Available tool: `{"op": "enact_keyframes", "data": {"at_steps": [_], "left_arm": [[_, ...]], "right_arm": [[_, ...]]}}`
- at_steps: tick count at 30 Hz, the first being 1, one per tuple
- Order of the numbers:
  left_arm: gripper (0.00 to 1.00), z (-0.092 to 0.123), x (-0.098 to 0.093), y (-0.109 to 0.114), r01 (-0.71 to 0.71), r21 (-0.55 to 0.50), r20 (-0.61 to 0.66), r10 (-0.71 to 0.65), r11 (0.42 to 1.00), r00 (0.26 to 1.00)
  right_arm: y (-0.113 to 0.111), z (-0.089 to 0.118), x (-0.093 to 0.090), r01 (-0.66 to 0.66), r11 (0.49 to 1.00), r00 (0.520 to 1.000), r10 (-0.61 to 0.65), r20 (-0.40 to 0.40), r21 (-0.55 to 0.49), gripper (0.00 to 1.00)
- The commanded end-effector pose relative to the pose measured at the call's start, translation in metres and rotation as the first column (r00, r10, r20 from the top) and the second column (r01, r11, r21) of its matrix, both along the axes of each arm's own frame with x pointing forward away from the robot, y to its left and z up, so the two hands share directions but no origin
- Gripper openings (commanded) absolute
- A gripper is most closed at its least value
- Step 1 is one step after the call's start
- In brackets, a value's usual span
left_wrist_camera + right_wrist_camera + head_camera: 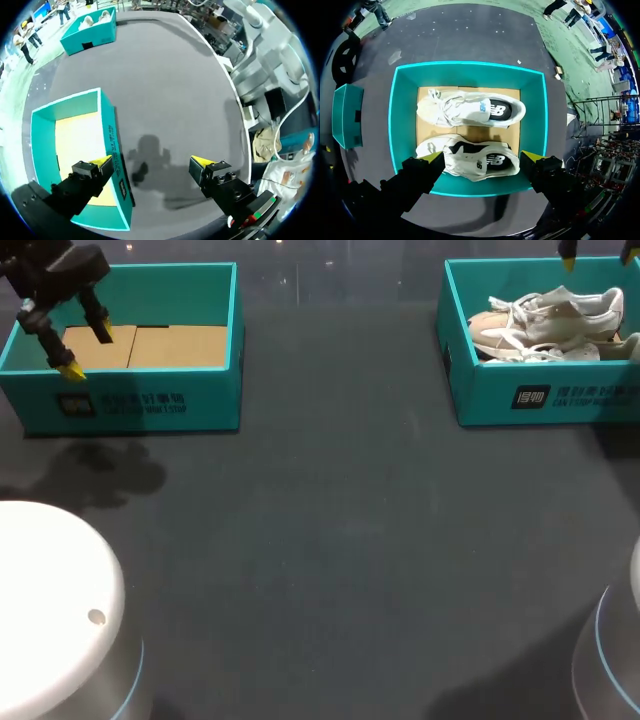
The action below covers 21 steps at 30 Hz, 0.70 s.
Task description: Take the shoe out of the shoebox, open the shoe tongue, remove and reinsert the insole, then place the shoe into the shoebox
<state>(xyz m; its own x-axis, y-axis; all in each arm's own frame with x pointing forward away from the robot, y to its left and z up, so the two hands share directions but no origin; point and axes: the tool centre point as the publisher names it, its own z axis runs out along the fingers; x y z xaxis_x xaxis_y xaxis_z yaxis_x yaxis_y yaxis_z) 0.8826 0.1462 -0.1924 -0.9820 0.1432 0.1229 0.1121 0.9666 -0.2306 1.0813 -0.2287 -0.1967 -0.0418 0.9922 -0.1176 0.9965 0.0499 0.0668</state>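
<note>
Two white shoes lie side by side in the teal shoebox [520, 400] at the table's far right. In the right wrist view one shoe [470, 107] lies ahead and the other shoe [470, 159] sits right under my right gripper [481, 157], which hangs open above the box and touches nothing. In the head view both of its yellow fingertips [568, 254] show. My left gripper [151, 161] is open over the near wall of a second teal box [107, 145] at the far left, which holds only a cardboard floor [150, 345].
The dark table [330, 540] lies bare between the two boxes. A white arm base [50, 610] stands at the near left corner and another base [610, 660] at the near right.
</note>
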Motion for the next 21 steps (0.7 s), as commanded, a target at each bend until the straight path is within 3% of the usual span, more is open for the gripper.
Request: {"op": "enact_keyframes", "data": {"at_steps": [1, 7, 8, 21], "left_arm": [[1.0, 0.011, -0.002, -0.001, -0.418, 0.108, 0.033, 0.417, 0.902, 0.908], [1.0, 0.017, 0.007, -0.005, -0.609, 0.082, 0.049, 0.607, 0.789, 0.793], [1.0, 0.021, 0.008, -0.004, -0.619, 0.049, 0.106, 0.612, 0.784, 0.784], [1.0, 0.021, 0.008, -0.004, -0.619, 0.049, 0.106, 0.612, 0.784, 0.784]], "right_arm": [[0.009, 0.001, -0.024, -0.008, 1.0, 0.998, 0.008, 0.06, -0.008, 1.0], [0.021, 0.0, -0.04, -0.004, 1.0, 0.999, 0.003, 0.044, 0.008, 1.0], [0.023, 0.001, -0.044, -0.002, 1.0, 0.999, 0.001, 0.044, 0.007, 1.0], [0.023, 0.001, -0.044, -0.002, 1.0, 0.999, 0.001, 0.044, 0.007, 1.0]]}}
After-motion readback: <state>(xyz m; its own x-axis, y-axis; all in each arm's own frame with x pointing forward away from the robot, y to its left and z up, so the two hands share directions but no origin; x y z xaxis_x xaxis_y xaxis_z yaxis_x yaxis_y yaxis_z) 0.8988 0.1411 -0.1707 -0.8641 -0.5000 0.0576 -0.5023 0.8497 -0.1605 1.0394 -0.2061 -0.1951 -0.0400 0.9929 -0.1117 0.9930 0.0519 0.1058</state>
